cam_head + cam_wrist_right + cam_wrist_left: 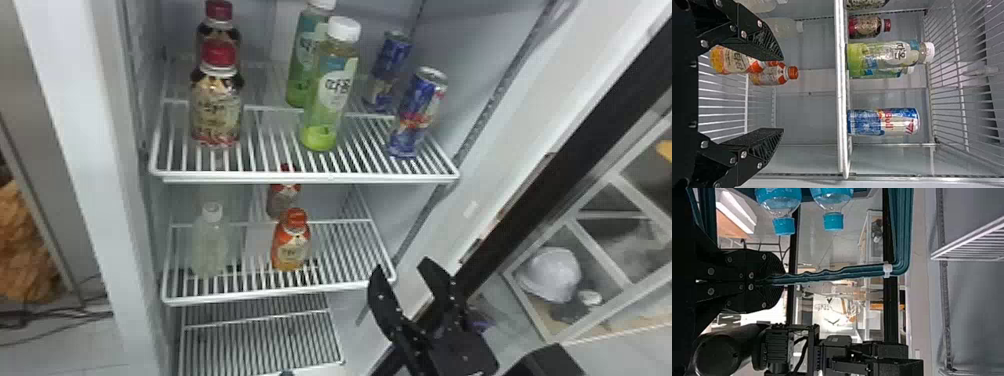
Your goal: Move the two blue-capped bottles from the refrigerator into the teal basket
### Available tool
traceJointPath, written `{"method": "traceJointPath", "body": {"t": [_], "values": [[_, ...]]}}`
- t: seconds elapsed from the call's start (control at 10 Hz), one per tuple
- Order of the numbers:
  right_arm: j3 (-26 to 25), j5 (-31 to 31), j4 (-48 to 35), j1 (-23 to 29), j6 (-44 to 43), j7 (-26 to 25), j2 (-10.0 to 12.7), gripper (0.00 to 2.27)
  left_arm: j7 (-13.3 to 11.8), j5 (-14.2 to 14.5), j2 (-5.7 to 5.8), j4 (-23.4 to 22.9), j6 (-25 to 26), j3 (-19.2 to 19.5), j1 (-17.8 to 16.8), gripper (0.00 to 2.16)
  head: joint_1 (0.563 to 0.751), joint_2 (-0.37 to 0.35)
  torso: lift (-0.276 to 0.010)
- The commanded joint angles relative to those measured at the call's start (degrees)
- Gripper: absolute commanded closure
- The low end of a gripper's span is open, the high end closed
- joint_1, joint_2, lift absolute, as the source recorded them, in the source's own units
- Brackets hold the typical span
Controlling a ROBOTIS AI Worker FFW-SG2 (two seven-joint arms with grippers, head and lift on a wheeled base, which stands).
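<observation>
In the head view my right gripper point(402, 268) stands open beside the front right of the refrigerator's shelves. The right wrist view has the same gripper point(783, 94) with nothing between its parted fingers, in front of the shelf with the orange bottles. In the left wrist view my left gripper point(782, 280) is shut beside the long teal rim of the basket point(828, 275). Two blue-capped bottles, one point(777, 201) beside the other point(832, 196), show within the basket's teal outline, their caps toward the rim.
Red-capped bottles point(215, 107), white-capped green bottles point(327, 95) and blue cans point(417, 112) stand on the upper shelf point(305, 177). Below are a pale bottle point(210, 245) and orange bottles point(291, 245). The open door's dark frame point(555, 170) borders the right arm's side.
</observation>
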Motion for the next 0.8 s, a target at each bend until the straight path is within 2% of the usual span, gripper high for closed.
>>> {"method": "traceJointPath", "body": {"t": [0.0, 0.7], "values": [[0.0, 0.0, 0.1, 0.0, 0.0, -0.1, 0.0, 0.41, 0.0, 0.0, 0.00, -0.1, 0.0, 0.0, -0.1, 1.17, 0.695, -0.350, -0.136], [0.1, 0.0, 0.7, -0.6, -0.1, -0.1, 0.0, 0.42, 0.0, 0.2, 0.09, 0.1, 0.0, -0.2, -0.4, 1.17, 0.695, -0.350, -0.136]]}}
